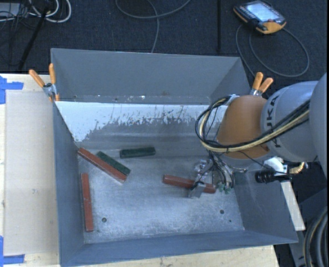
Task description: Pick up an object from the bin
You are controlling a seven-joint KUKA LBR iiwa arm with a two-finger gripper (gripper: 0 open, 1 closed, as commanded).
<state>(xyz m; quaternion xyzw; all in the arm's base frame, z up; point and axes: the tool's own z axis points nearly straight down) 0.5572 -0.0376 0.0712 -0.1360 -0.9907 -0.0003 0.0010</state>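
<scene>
My gripper (198, 183) is low over the bin floor at the right, under the orange wrist cover. It stands open, one finger (201, 170) on the far side and the other on the near side of a reddish-brown flat bar (178, 180). That bar lies nearly level on the floor, and its right end runs beneath the gripper. A short dark green bar (137, 152) lies further back towards the middle of the bin.
At the left a long brown bar (100, 163) lies slanted with a green bar (114, 163) lying alongside it. Another reddish-brown bar (87, 202) lies lengthwise along the left wall. The bin's sloping right wall is close beside the gripper.
</scene>
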